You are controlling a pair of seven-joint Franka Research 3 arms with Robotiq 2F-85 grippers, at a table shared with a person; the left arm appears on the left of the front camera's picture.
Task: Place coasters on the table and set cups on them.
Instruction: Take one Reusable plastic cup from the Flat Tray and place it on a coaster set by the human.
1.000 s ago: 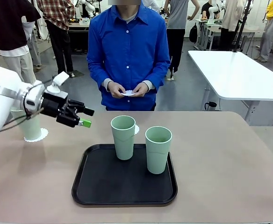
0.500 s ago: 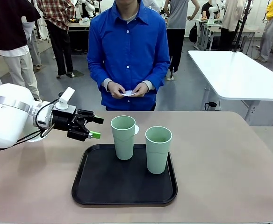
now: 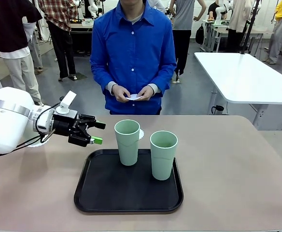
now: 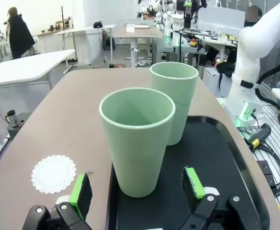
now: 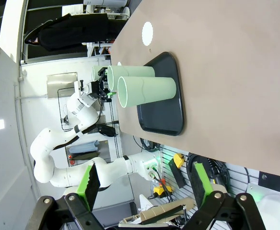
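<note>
Front view: the black tray (image 3: 97, 193) sits in the middle of the worktop (image 3: 237, 169) with 2 green cups standing on it, the left cup (image 3: 127, 142) near its far edge and the right cup (image 3: 163, 155) just beside it. A lacy white coaster (image 3: 141, 134) peeks out from behind the left cup, lying just past the tray's far edge with nothing on it. The left hand (image 3: 95, 132) hangs off the tray's left side, jaws spread and empty, aimed at the left cup. Across the tray a person (image 3: 133, 53) holds a small white paper piece (image 3: 133, 96), probably another coaster.

Left wrist view: the left hand (image 4: 136, 181) faces the left cup (image 4: 137, 139) with its pads apart on either side and not touching. The right cup (image 4: 174, 103) stands behind on the tray (image 4: 226, 163). The coaster (image 4: 53, 173) lies bare beside the tray.

Right wrist view: the right hand (image 5: 145, 182) hangs well away from the tray (image 5: 164, 115), jaws wide and holding nothing. Both cups, left cup (image 5: 130, 75) and right cup (image 5: 147, 91), stand on the tray, and the coaster (image 5: 147, 33) lies beyond it.

The task looks partly done: these 2 cups are not yet on coasters. The bare coaster seems ready for the left cup.
</note>
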